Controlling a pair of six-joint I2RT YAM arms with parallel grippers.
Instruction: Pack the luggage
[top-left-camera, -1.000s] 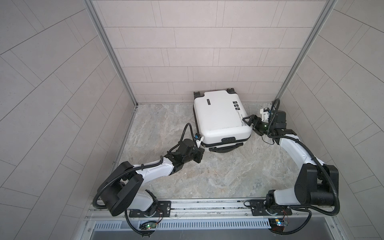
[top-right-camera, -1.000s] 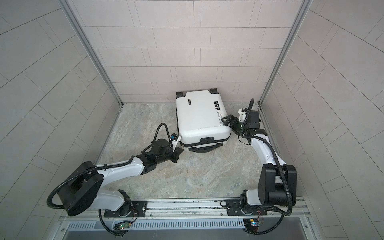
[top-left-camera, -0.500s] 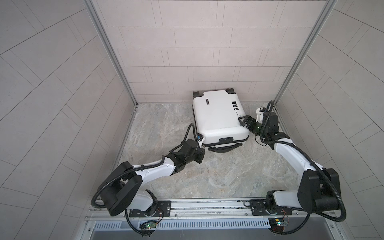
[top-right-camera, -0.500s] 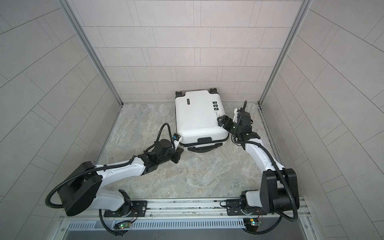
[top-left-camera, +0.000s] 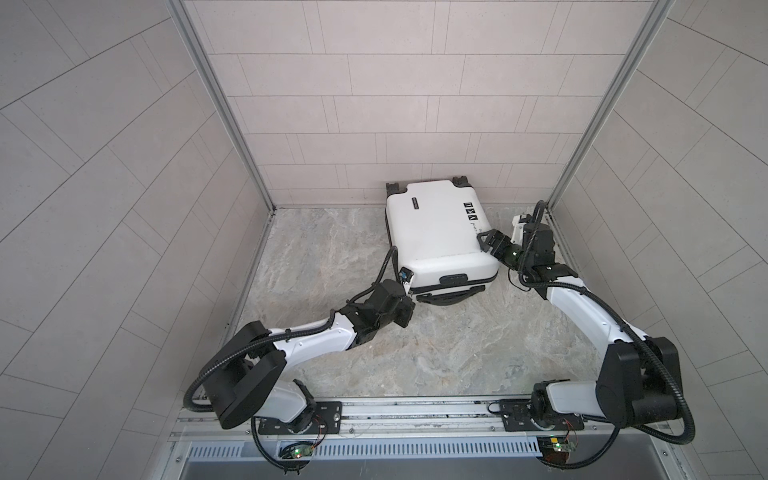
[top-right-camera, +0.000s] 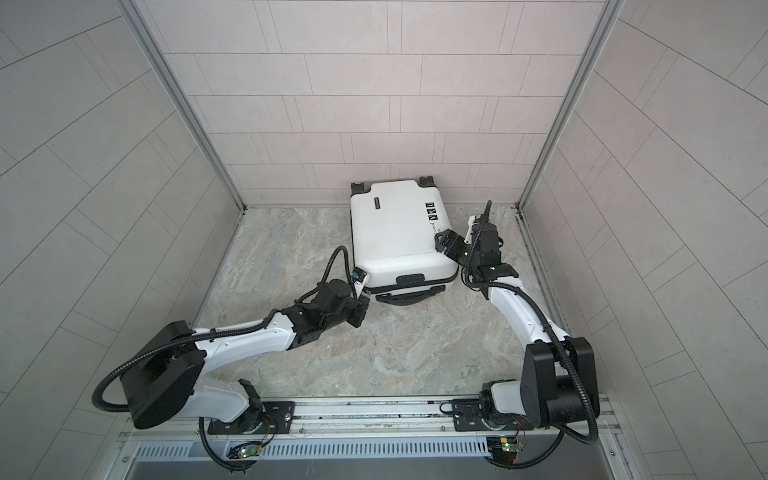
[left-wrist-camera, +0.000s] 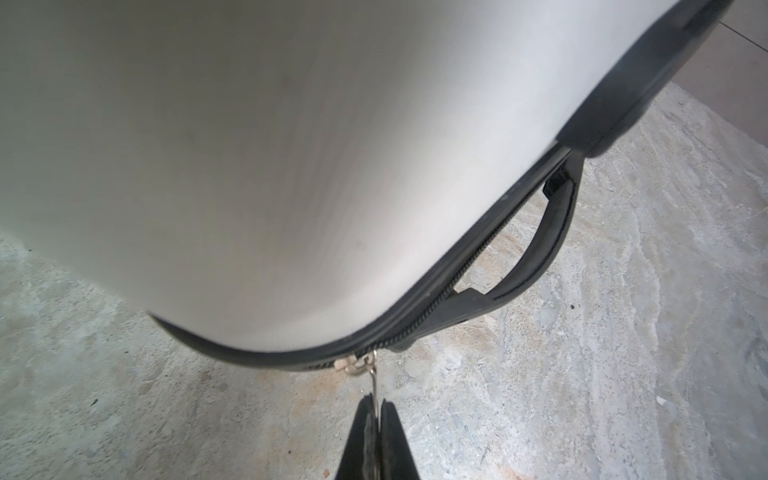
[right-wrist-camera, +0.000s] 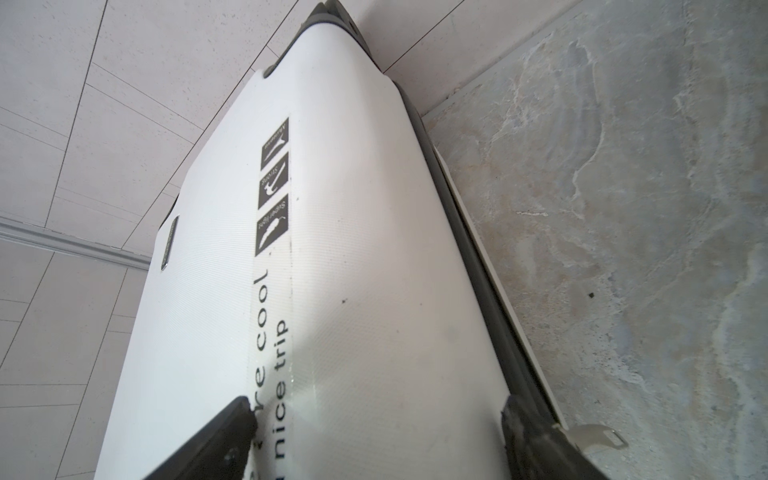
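Note:
The luggage (top-left-camera: 436, 232) (top-right-camera: 395, 237) is a white hard-shell suitcase, lying flat and closed at the back of the marble floor, its black wheels by the back wall. My left gripper (left-wrist-camera: 376, 405) is at its near left corner (top-left-camera: 408, 291), shut on the metal zipper pull (left-wrist-camera: 374, 380) that hangs from the black zipper band (left-wrist-camera: 436, 307). My right gripper (right-wrist-camera: 378, 407) (top-left-camera: 488, 243) (top-right-camera: 442, 243) stands open across the suitcase's right edge. One finger (right-wrist-camera: 224, 432) lies on the lettered top shell (right-wrist-camera: 332, 291), the other (right-wrist-camera: 528, 432) beside the zipper band.
Tiled walls close in on three sides; the right wall is close behind my right wrist. The black carry handle (top-left-camera: 451, 297) (left-wrist-camera: 540, 253) sticks out of the suitcase's near side. A second metal pull (right-wrist-camera: 598, 440) hangs by the right finger. A metal rail (top-left-camera: 415, 411) runs along the front.
My right gripper has moved a little left on the suitcase's right edge. The left gripper has moved a little to the right, still on the zipper pull.

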